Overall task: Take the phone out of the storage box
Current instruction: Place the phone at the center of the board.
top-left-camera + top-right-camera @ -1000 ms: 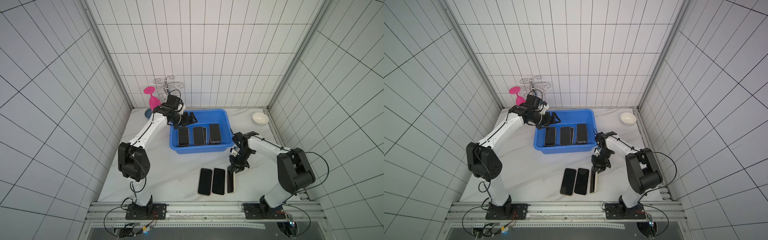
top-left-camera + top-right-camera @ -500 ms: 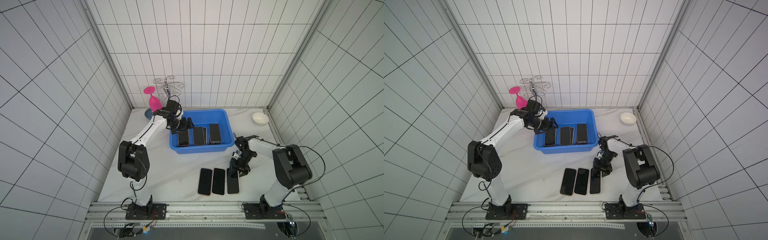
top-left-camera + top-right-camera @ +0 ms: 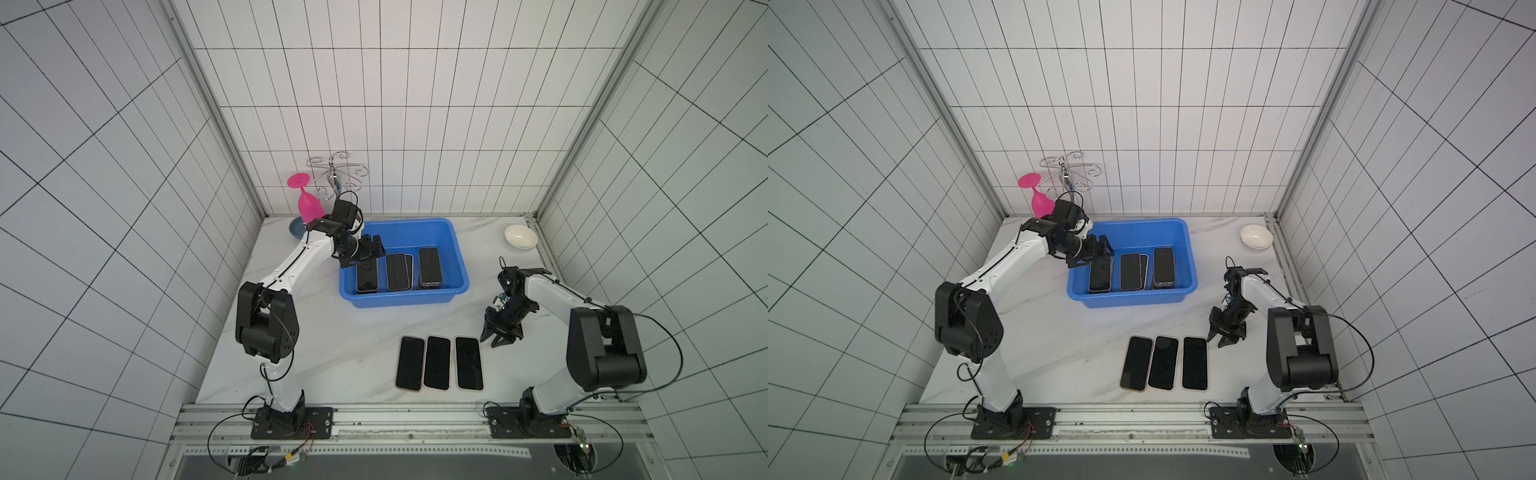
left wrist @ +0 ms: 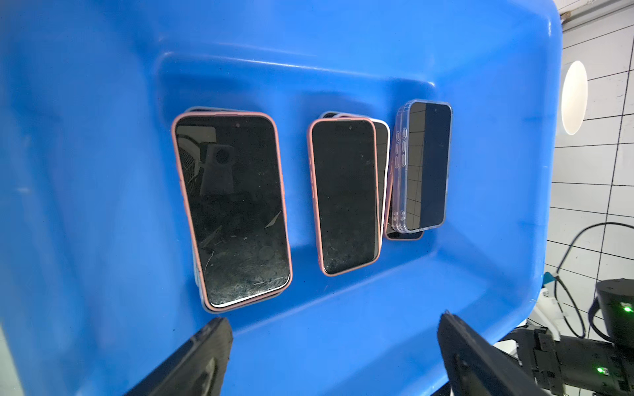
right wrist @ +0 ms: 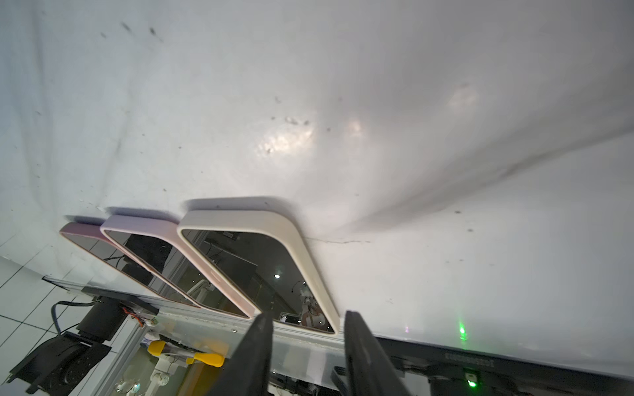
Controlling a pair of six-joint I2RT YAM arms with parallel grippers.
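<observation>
The storage box (image 3: 409, 232) sits toward the back of the table (image 3: 324, 332). The phones lie inside it, screens up, in three stacks side by side: a left stack (image 4: 233, 205) topped by a pink-edged phone, a middle stack (image 4: 343, 195) with a second phone showing from under the top one, and a taller right stack (image 4: 429, 164) in clear cases. The left gripper (image 3: 365, 257) hangs over the left end of the box, above the far end of the left stack, its jaws spread wide with nothing between them; in the left wrist view both fingers (image 4: 202, 356) show clear of the phones. The right gripper (image 3: 490, 341) is low over the table, well apart from the box and just beside the far right corner of a row of three phones (image 3: 436, 362) lying flat near the front edge. Its jaws stand a little way apart and grip nothing; the nearest phone (image 5: 260, 267), in a cream case, lies untouched beside them. A white bowl (image 3: 520, 237) sits in the back right corner, and a pink glass (image 3: 308, 205), foot uppermost, is at the back left beside a small dish (image 3: 295, 229).
</observation>
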